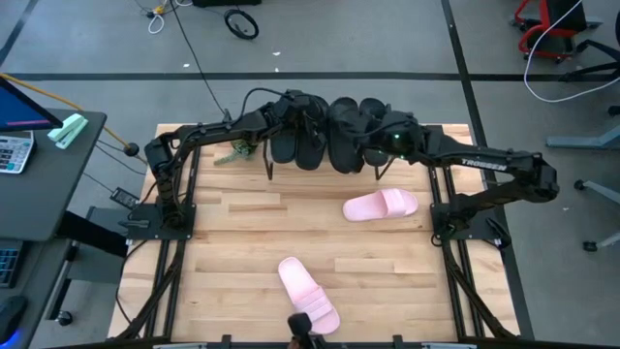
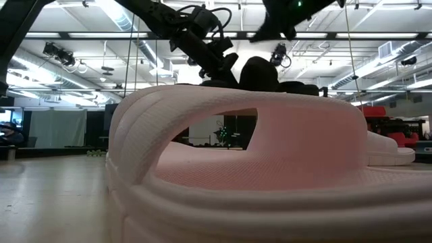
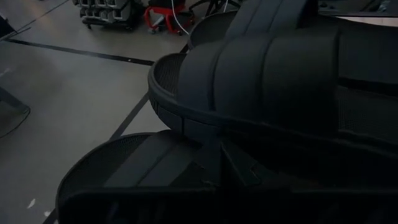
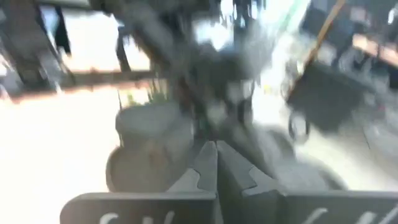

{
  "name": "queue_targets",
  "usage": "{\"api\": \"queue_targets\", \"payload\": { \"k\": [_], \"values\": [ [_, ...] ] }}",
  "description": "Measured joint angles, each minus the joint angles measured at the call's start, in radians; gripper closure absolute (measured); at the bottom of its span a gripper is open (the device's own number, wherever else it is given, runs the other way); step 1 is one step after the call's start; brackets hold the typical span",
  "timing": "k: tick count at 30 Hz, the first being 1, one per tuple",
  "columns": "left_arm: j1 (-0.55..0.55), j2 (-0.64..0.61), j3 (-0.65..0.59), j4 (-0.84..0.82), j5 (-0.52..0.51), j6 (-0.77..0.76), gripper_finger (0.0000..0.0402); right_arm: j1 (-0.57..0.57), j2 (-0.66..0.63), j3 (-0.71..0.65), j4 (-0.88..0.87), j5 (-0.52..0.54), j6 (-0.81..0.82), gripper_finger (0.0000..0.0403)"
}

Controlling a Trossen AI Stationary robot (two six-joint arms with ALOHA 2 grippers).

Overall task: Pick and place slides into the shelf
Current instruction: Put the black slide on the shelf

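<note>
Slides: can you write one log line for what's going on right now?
black slides: on shelf, far edge | pink slides: on table | left gripper: shut, over black slides | right gripper: shut, over shelf

The only lettering I can make out is white print along the right arm (image 1: 481, 165) in the high view; it looks like the start of "TROSSEN", though I can't read it fully. The calculator (image 1: 14, 152) keys are too small to read.
</note>
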Motion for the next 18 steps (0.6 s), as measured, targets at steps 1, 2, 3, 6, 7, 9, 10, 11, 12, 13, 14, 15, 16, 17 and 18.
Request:
{"api": "queue_targets", "payload": {
  "k": [1, 2, 3, 6, 7, 9, 10, 11, 12, 13, 14, 15, 16, 17, 18],
  "values": [
    [-0.002, 0.0, 0.0, 0.0, 0.0, 0.0, 0.0401, -0.007, -0.001, 0.0, 0.024, -0.019, -0.007, 0.0402],
    [-0.007, 0.0, 0.0, -0.001, -0.003, 0.003, 0.0401, -0.02, 0.002, 0.0, 0.037, -0.04, -0.01, 0.0402],
    [-0.011, 0.0, 0.0, -0.002, -0.006, 0.006, 0.0401, -0.032, 0.009, 0.0, 0.045, -0.064, -0.002, 0.0402],
    [-0.017, 0.0, 0.0, -0.001, -0.01, 0.008, 0.0401, -0.073, 0.041, 0.0, 0.064, -0.14, 0.038, 0.0403],
    [-0.02, 0.0, 0.0, 0.0, -0.01, 0.008, 0.0401, -0.082, 0.054, 0.0, 0.074, -0.157, 0.049, 0.0403],
    [-0.022, 0.001, 0.0, 0.005, -0.011, 0.008, 0.0401, -0.097, 0.081, 0.0, 0.093, -0.177, 0.063, 0.0403],
    [-0.023, 0.001, 0.0, 0.006, -0.011, 0.008, 0.0401, -0.102, 0.094, 0.0, 0.098, -0.184, 0.065, 0.0403],
    [-0.023, 0.002, 0.0, 0.006, -0.011, 0.008, 0.0401, -0.107, 0.107, 0.0, 0.101, -0.189, 0.065, 0.0403],
    [-0.023, 0.002, 0.0, 0.007, -0.011, 0.009, 0.0401, -0.111, 0.12, 0.001, 0.103, -0.192, 0.065, 0.0403],
    [-0.023, 0.002, -0.001, 0.008, -0.011, 0.009, 0.0401, -0.114, 0.134, 0.007, 0.101, -0.197, 0.065, 0.0403],
    [-0.023, 0.002, -0.001, 0.008, -0.011, 0.012, 0.0401, -0.117, 0.149, 0.017, 0.101, -0.21, 0.065, 0.0403],
    [-0.023, 0.002, -0.001, 0.008, -0.01, 0.019, 0.0401, -0.119, 0.164, 0.031, 0.103, -0.223, 0.064, 0.0403],
    [-0.024, 0.002, -0.001, 0.008, -0.01, 0.027, 0.0401, -0.122, 0.179, 0.046, 0.105, -0.233, 0.064, 0.0403],
    [-0.026, 0.002, -0.001, 0.008, -0.01, 0.032, 0.0401, -0.122, 0.196, 0.062, 0.107, -0.237, 0.064, 0.0403],
    [-0.026, 0.002, -0.001, 0.008, -0.011, 0.035, 0.0401, -0.122, 0.212, 0.077, 0.108, -0.238, 0.064, 0.0403]
  ]
}}
